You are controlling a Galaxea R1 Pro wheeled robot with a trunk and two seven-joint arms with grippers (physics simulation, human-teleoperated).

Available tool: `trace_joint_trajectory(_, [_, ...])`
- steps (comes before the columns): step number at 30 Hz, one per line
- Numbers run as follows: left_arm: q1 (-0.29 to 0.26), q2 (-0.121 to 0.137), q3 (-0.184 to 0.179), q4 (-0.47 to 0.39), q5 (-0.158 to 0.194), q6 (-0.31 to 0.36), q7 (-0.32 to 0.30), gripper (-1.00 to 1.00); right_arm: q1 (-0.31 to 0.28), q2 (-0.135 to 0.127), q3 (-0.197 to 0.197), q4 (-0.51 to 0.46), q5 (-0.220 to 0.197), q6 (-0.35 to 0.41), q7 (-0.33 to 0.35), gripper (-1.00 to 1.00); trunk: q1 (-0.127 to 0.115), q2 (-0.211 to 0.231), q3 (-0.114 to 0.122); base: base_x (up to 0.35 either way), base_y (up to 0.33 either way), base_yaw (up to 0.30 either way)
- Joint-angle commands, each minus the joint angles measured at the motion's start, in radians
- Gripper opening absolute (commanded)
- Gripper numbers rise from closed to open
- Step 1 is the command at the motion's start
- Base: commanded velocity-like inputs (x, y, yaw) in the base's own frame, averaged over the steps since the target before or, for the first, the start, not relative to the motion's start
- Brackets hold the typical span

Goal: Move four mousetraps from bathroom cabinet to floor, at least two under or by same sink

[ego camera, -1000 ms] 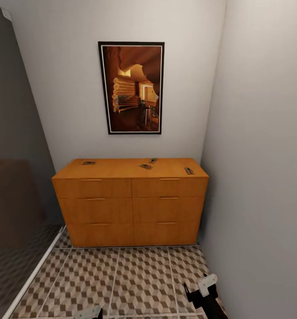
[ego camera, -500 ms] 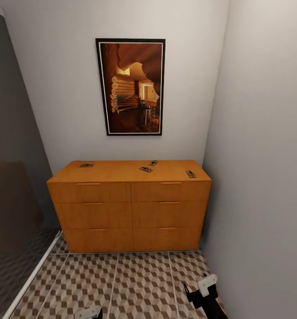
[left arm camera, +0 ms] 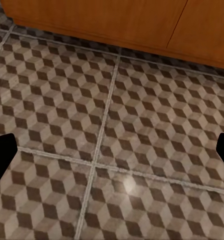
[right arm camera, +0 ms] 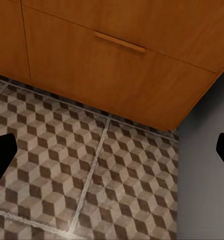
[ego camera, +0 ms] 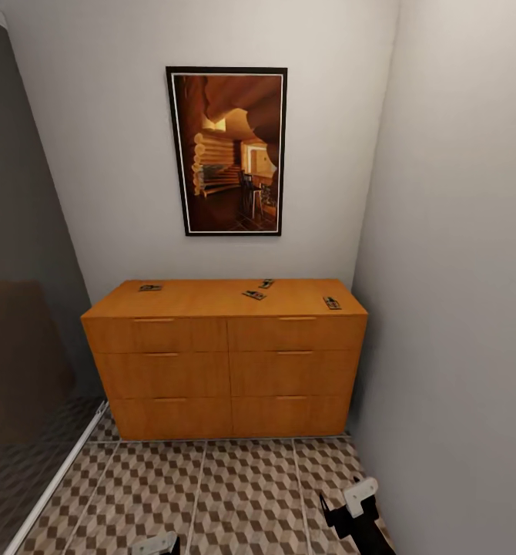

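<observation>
Four mousetraps (ego camera: 253, 294) lie on the cabinet (ego camera: 223, 354) top, mid-frame, well above both low grippers. Right gripper (right arm camera: 112, 150) nearer the rightmost trap; both jaws spread, empty.

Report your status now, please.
Left gripper and right gripper open, empty, low. Four mousetraps on cabinet top. Bathroom floor ahead.

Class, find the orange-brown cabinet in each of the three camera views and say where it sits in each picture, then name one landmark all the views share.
Head view: the cabinet stands mid-frame against the back wall, below the framed picture.
Left wrist view: its base runs along the top edge.
Right wrist view: its drawer fronts fill the upper half, one bar handle visible.
Shared landmark: the cube-patterned bathroom floor.
</observation>
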Motion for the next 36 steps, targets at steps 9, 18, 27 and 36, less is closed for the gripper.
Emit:
trace_joint_trajectory(9, [-0.001,-0.011,-0.003,-0.001,0.004,-0.004,0.004,1.00,-0.001,0.000,0.000,0.019,0.003,-0.002,-0.004,1.00,0.000,-0.001,-0.001,0.000,0.000,0.000])
trace_joint_trajectory(18, [-0.001,-0.037,-0.003,-0.001,0.004,-0.003,0.001,1.00,0.001,-0.001,-0.005,0.075,-0.002,-0.020,-0.005,1.00,0.000,-0.001,-0.001,0.000,0.000,0.000])
trace_joint_trajectory(27, [-0.001,-0.038,-0.003,0.000,0.004,-0.003,0.001,1.00,0.018,-0.002,-0.006,0.090,-0.004,-0.063,-0.005,1.00,0.000,-0.001,-0.001,0.000,0.000,0.000])
trace_joint_trajectory(36, [-0.001,-0.038,-0.008,0.000,0.004,-0.005,0.001,1.00,0.024,-0.002,-0.006,0.102,-0.002,-0.164,-0.005,1.00,0.000,-0.001,-0.001,0.000,0.000,0.000])
